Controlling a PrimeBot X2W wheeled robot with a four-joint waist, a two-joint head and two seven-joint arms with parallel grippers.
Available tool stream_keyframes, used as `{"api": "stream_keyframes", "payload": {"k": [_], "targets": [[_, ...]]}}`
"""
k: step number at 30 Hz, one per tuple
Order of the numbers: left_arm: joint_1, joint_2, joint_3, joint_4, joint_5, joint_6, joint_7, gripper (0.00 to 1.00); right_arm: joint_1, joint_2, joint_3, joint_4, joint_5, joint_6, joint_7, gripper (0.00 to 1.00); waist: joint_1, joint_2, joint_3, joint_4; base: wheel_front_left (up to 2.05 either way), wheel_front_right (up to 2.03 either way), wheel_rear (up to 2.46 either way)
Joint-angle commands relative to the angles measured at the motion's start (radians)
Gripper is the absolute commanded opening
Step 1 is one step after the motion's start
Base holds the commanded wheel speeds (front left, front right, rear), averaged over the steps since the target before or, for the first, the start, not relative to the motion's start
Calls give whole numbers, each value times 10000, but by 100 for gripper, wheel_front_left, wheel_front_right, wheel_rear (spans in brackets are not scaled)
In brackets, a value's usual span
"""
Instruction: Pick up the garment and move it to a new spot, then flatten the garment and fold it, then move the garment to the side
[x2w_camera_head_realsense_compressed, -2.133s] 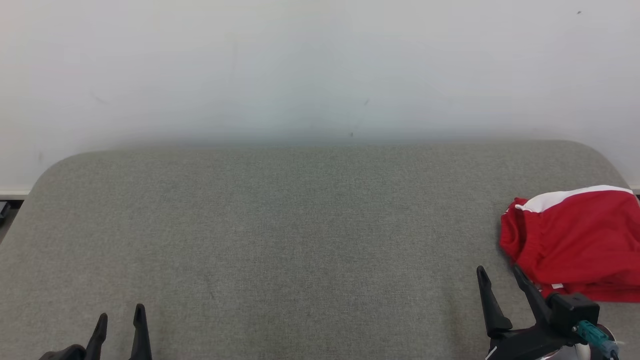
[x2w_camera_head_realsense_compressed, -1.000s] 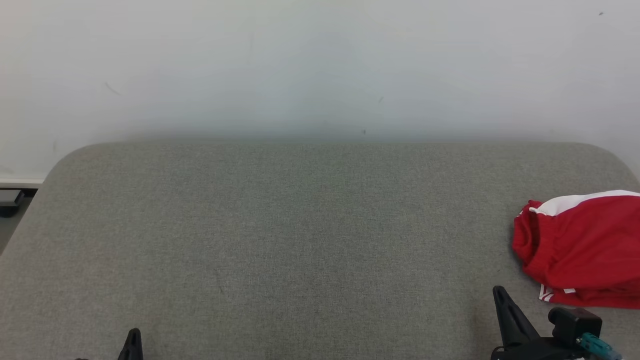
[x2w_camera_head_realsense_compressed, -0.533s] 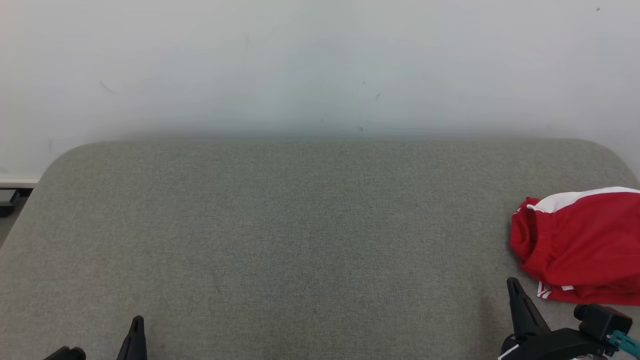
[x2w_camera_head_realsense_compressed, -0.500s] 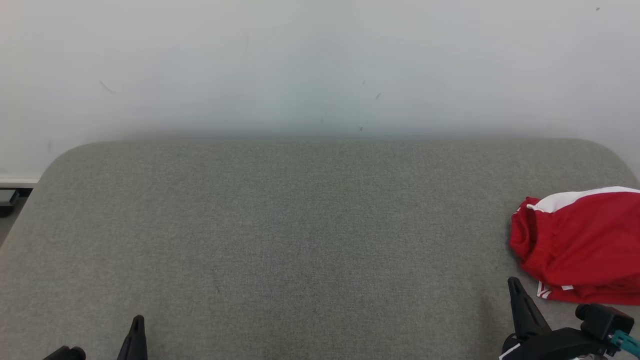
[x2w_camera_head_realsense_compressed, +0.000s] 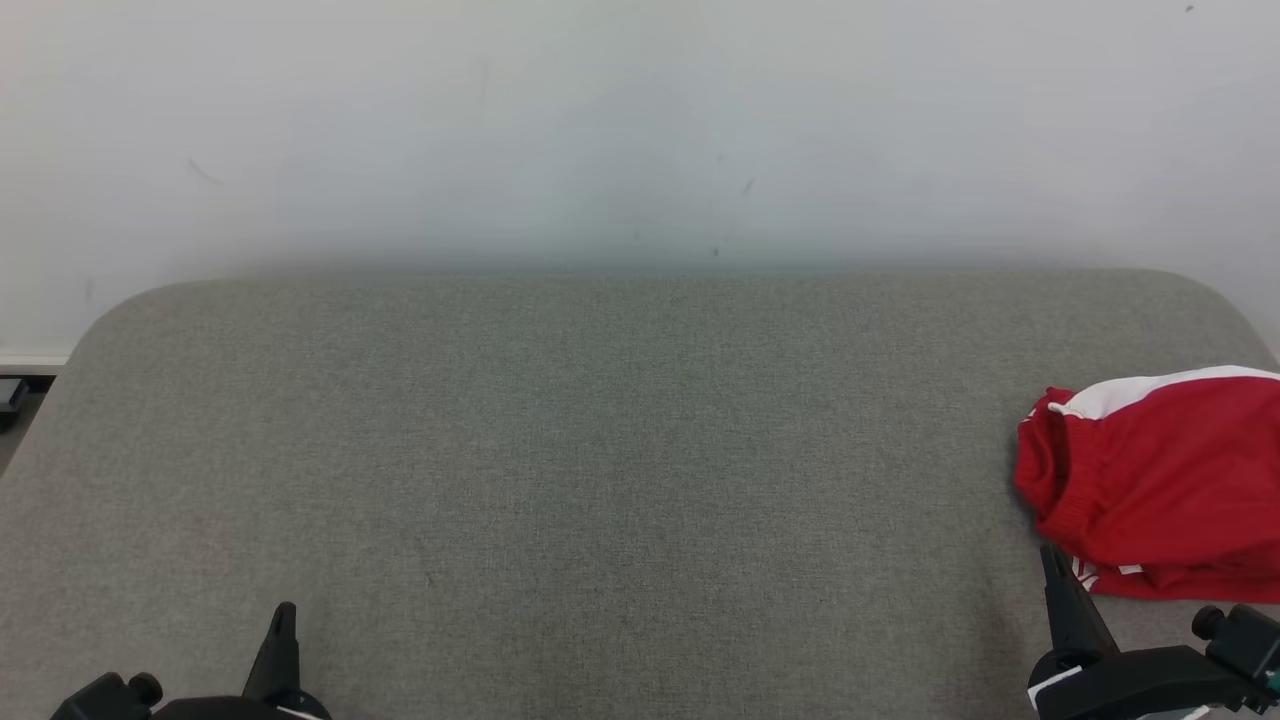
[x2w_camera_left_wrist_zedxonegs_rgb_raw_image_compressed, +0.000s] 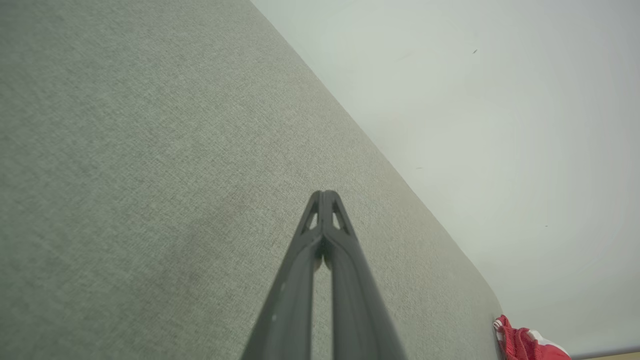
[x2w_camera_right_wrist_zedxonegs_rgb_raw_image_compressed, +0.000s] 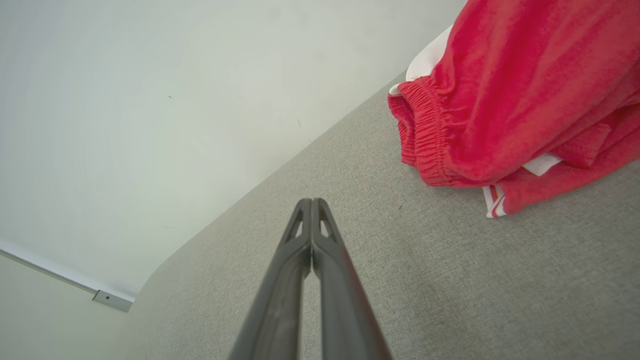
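**One garment, two tools, one bench**

Count: one garment, one bench, two tools with two fingers each.

Garment: red knit-looking cloth, soft and rumpled, folded in a layered bundle. One gathered elastic band runs along its left end. One white panel shows on the far side, and a small white strip with red stripes sticks out at the near edge. It lies on the bench at the robot's far right, cut off by the edge of the head view.

Bench: grey woven fabric cover, fine even texture, flat, with rounded far corners. It stands against a plain pale wall.

Left tool: long dark tapering fingers with triangular cut-outs near the tips. Tips pressed together, holding nothing, above bare fabric and well apart from the garment.

Right tool: same build, tips pressed together, holding nothing. It is near the garment's elastic end and apart from it.
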Motion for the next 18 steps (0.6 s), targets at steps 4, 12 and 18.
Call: {"api": "stream_keyframes", "payload": {"k": [4,12,18], "targets": [[-432,-35,199,-57,-639,-162,170,0,-221,-79,-160,-261,826,-1,177,0,0,-1,26,-29,0,0,0],[-627,-177,357,-9,-1432,-364,413,0,-232,-87,-318,-402,1825,-1,404,0,0,-1,70,-77,0,0,0],[-763,-277,464,23,-1985,-493,582,0,-241,-93,-429,-504,2527,-1,563,0,0,-1,103,-113,0,0,0]]}}
